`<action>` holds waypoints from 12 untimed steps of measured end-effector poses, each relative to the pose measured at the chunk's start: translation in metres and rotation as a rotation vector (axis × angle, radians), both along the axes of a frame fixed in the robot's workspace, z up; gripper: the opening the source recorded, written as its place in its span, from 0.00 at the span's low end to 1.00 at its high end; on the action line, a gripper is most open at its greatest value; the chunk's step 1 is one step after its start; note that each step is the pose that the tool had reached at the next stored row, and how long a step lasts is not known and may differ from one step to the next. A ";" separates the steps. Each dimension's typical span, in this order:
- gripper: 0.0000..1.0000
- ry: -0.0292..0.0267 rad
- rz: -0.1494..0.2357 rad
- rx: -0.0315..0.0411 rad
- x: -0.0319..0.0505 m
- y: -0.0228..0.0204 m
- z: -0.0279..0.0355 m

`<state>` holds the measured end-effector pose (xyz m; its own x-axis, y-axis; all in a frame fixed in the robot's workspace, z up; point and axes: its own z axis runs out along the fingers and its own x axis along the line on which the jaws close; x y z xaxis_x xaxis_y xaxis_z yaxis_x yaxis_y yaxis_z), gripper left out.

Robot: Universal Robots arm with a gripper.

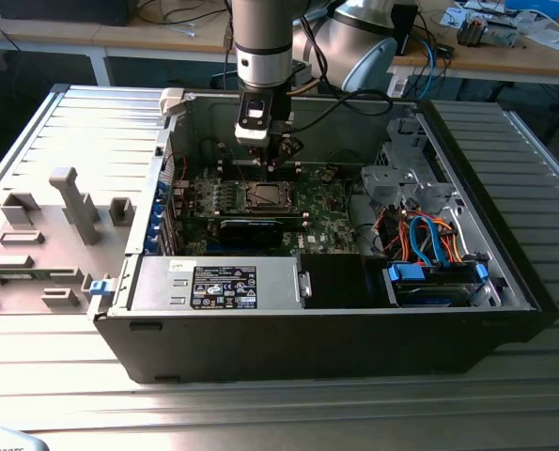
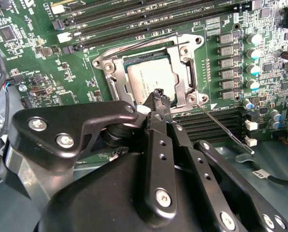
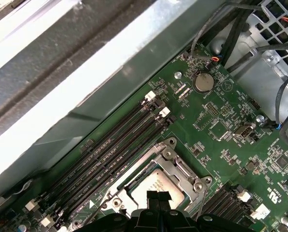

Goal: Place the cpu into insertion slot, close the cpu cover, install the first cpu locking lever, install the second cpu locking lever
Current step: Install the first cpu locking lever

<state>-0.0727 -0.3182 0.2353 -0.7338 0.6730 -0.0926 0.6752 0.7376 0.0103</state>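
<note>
Gripper [image 2: 158,96] fingertips pressed together, empty, just above the cpu [image 2: 148,82] under the cpu cover [image 2: 182,72] — locking lever [image 2: 226,128] unlatched, cover could lift.

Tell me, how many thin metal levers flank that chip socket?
2. One lever sticks out from the cover's corner near the gripper; the other runs along its opposite side, by the memory slots. More may be hidden.

The grey-and-silver robot arm [image 1: 263,42] hung straight down from above into the open black computer case [image 1: 504,282]. Its black metal two-finger gripper [image 2: 159,96] pointed downward over the case's middle, fingertips pressed together.
</note>
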 end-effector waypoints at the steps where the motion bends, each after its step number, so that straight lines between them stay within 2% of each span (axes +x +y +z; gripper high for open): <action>1: 0.11 0.0000 0.001 0.0000 0.0000 0.0000 0.0000; 12: 0.11 0.0000 0.007 0.0000 0.0000 0.0000 0.0000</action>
<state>-0.0727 -0.3182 0.2353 -0.7382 0.6682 -0.0926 0.6703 0.7420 0.0103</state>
